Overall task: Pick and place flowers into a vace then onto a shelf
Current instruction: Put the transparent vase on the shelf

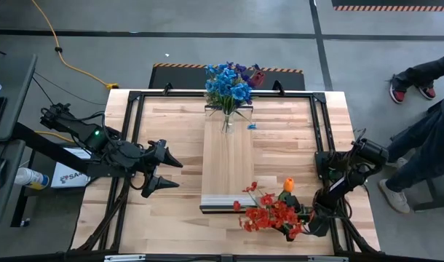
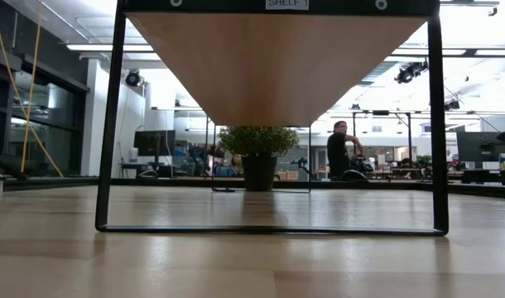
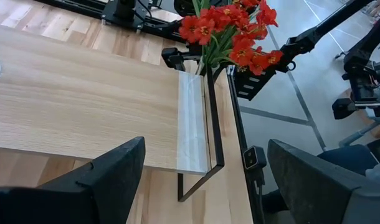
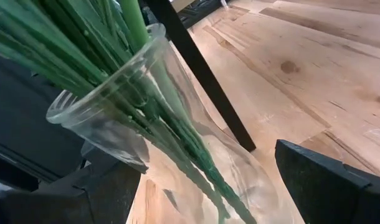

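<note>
Flowers (image 1: 269,212) in vase (image 4: 177,155), beside shelf (image 1: 227,164)

The room is a large open workshop with a grey concrete floor (image 1: 207,44) crossed by dark seam lines. A yellow cable (image 1: 62,54) runs over it beyond the butcher-block tabletop (image 1: 171,138). Hazard-striped tape (image 1: 393,8) marks the far floor. Long ceiling lights (image 2: 112,47) glow overhead, tall windows (image 2: 21,108) stand at one side, and desks with monitors (image 2: 153,142) line the back, near a bushy potted plant (image 2: 258,153) and a standing person (image 2: 339,149).
</note>
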